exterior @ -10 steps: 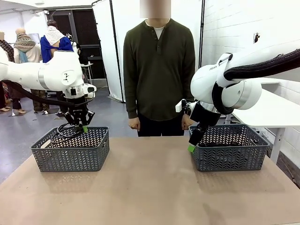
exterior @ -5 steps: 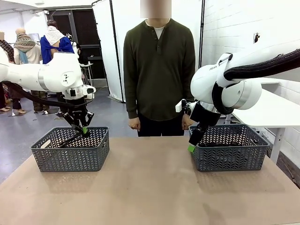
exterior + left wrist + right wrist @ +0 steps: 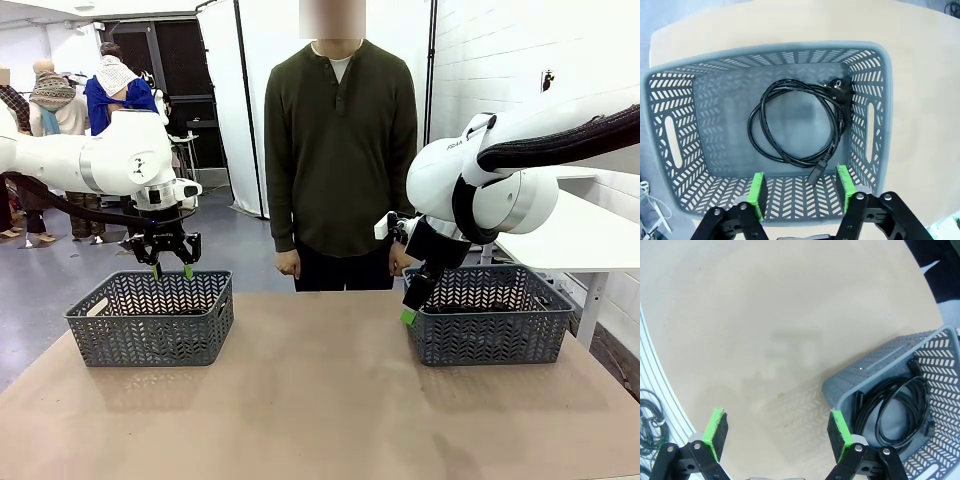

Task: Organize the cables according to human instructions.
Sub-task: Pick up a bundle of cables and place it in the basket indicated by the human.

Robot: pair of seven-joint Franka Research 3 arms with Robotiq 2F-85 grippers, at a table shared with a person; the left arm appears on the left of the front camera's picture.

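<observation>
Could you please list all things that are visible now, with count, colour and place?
baskets: two, grey, left basket and right basket near the table's far edge
cables: black, one coiled cable in the left basket, coiled cable in the right basket
table: one, tan, front
person: one, olive shirt, standing behind the table
left gripper: black with green pads, open, empty, above the left basket
right gripper: black with green pads, open, empty, beside the right basket
</observation>
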